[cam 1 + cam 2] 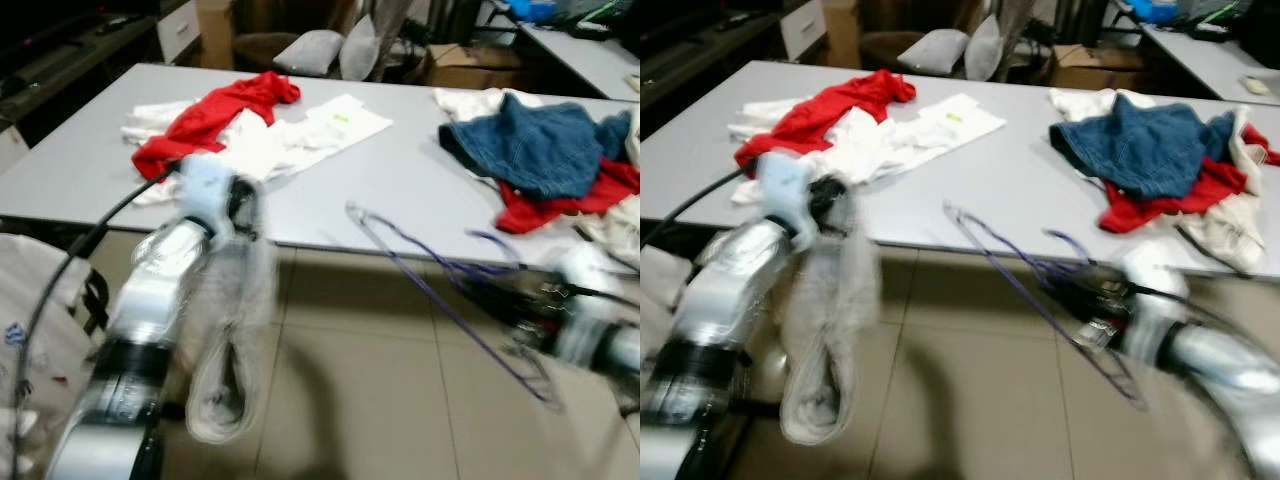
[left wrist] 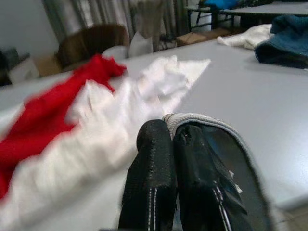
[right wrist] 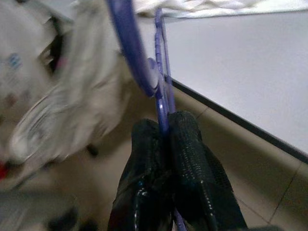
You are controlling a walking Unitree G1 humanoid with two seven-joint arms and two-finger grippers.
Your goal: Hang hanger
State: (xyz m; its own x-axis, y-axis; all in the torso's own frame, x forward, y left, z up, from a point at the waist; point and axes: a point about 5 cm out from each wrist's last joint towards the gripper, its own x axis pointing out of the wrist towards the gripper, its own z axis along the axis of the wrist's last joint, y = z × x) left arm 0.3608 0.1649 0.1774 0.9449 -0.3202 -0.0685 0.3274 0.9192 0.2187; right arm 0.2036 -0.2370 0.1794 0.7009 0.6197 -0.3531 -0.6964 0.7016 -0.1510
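Observation:
A thin purple wire hanger [image 1: 440,290] is held in front of the grey table's near edge, and my right gripper [image 3: 163,132] is shut on its wire. The hanger's hook [image 1: 495,245] points toward the table. My left gripper [image 2: 171,139] is shut on a grey-white garment [image 1: 225,350] that hangs limp below it over the floor. Both arms are blurred in the eye views. The left arm [image 1: 150,300] is at the lower left and the right arm [image 1: 590,330] at the lower right.
The grey table [image 1: 400,180] carries a red and white pile of clothes [image 1: 240,125] at the left and blue denim over red cloth [image 1: 545,150] at the right. A white bag [image 1: 35,330] stands on the beige tiled floor at the left. Chairs and boxes lie beyond the table.

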